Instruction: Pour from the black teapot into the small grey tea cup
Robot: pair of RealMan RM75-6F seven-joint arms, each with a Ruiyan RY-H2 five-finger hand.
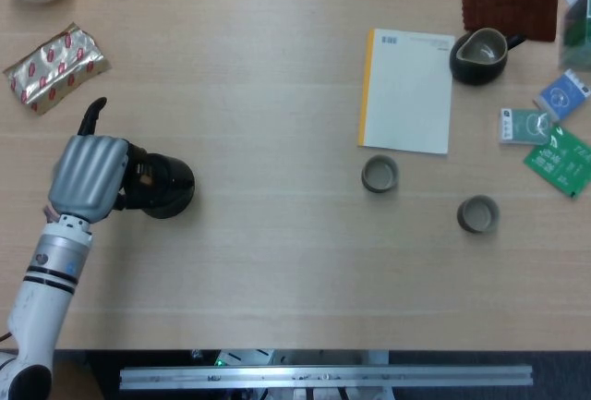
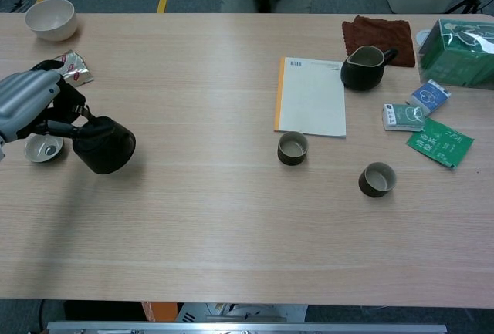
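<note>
The wooden table (image 2: 231,218) carries everything, and the task's things are all at its far left side. Toward 2 o'clock lies a white notebook with a yellow spine (image 1: 406,90), and next to it a dark pitcher (image 2: 363,68) stands beside a brown cloth (image 2: 378,33); these are well apart from the work, so they look like items only waiting there.

The left hand (image 1: 88,178) is closed around the handle of the black teapot (image 2: 103,145), with the fingers curled over it. The pot seems raised a little and tilted toward 9 o'clock, probably so that the spout comes over the cup. The right hand is in neither view.

The small grey tea cup (image 2: 42,148) stands just beside the pot, at its 9 o'clock side, partly hidden under the hand in the head view. Whether any liquid is running cannot be told.

Two other dark cups (image 1: 379,175) (image 1: 478,214) stand toward 3 o'clock, far from the pot.
</note>
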